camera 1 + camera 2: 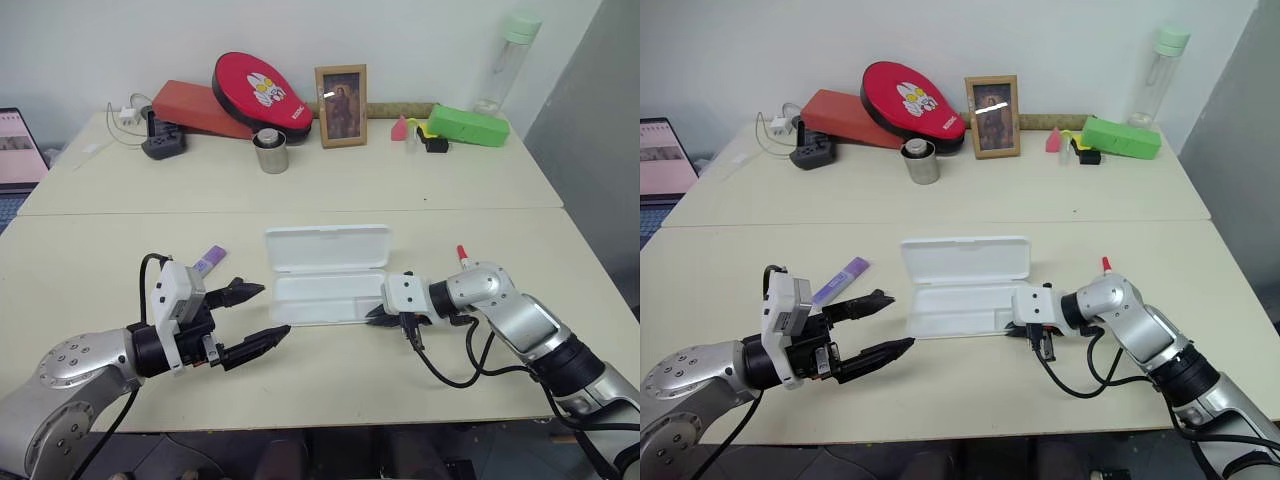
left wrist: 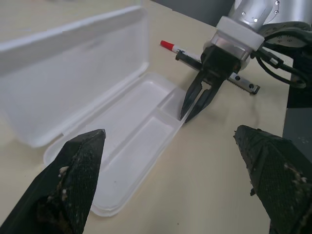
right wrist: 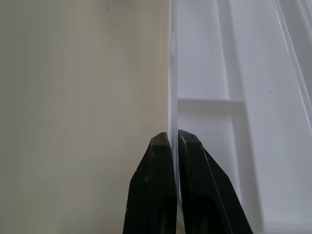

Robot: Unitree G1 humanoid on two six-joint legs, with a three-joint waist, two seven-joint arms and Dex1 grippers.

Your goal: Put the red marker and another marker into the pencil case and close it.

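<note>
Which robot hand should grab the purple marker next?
Probably the left. The left gripper is open and empty, and the purple marker lies just beyond it. The right gripper is shut on the rim of the open pencil case, so it is busy.

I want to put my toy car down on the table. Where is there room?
Bare tabletop lies between the open white plastic pencil case and the steel cup, and along the front edge between the two claws. It is crowded along the back wall, from the red oval pad to the green box.
</note>
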